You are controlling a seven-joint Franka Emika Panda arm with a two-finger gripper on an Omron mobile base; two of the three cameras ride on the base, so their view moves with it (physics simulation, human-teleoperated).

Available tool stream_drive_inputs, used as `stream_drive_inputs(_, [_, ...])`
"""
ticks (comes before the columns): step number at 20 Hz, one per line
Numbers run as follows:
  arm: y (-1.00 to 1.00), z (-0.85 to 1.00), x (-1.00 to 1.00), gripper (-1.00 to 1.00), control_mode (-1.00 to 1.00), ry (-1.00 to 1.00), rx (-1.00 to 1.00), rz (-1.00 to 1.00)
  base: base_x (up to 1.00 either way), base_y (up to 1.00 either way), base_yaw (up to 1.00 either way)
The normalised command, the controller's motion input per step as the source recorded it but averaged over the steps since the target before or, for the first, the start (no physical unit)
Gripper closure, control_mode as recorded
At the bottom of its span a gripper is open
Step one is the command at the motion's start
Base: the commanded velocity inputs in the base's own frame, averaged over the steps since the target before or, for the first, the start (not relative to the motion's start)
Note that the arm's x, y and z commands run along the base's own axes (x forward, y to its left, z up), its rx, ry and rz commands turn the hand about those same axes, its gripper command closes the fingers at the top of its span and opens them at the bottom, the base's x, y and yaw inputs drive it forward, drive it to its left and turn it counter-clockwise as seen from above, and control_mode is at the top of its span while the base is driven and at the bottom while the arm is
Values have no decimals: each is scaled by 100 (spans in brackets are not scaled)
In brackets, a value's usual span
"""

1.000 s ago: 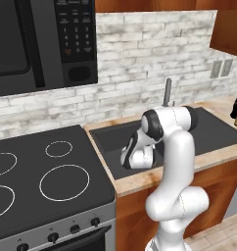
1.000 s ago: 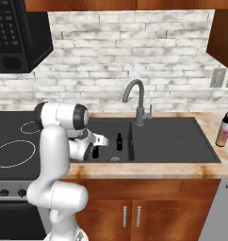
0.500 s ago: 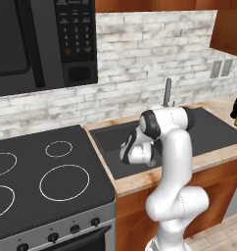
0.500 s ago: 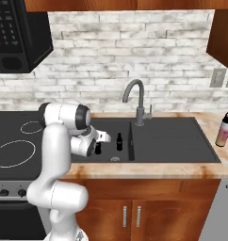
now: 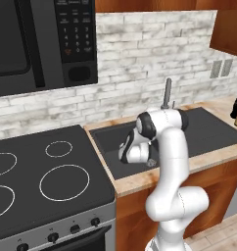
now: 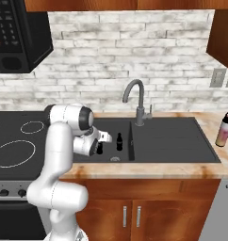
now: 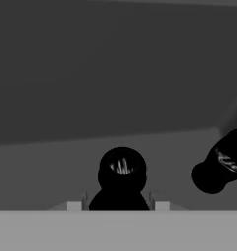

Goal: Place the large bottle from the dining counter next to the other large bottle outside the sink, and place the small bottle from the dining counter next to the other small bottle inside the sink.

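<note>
The sink (image 6: 172, 141) is the landmark. In its left basin the small bottle (image 6: 100, 148) stands upright between the tool (image 6: 98, 149) fingers, and the other small bottle (image 6: 119, 141) stands just beside it, nearer the divider. The tap (image 6: 136, 100) rises behind the sink. The large bottle (image 6: 223, 131) stands on the counter (image 6: 215, 127) right of the sink; the stove (image 6: 14, 146) lies left.

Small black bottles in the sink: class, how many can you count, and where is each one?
2. One small bottle stands in the sink between the tool fingers; the other small bottle stands upright beside it.
</note>
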Motion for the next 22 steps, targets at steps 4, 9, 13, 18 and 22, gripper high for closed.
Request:
stream_drive_inputs(4, [0, -27, 13, 100, -100, 0, 0, 0, 0, 0, 0])
stream_drive_inputs(9, [0, -20, 1, 100, -100, -3, 0, 0, 0, 0, 0])
stream_drive_inputs(13, [0, -12, 0, 100, -100, -5, 0, 0, 0, 0, 0])
stream_drive_inputs(18, [0, -8, 0, 100, -100, -7, 0, 0, 0, 0, 0])
stream_drive_inputs(22, [0, -6, 0, -100, -100, -7, 0, 0, 0, 0, 0])
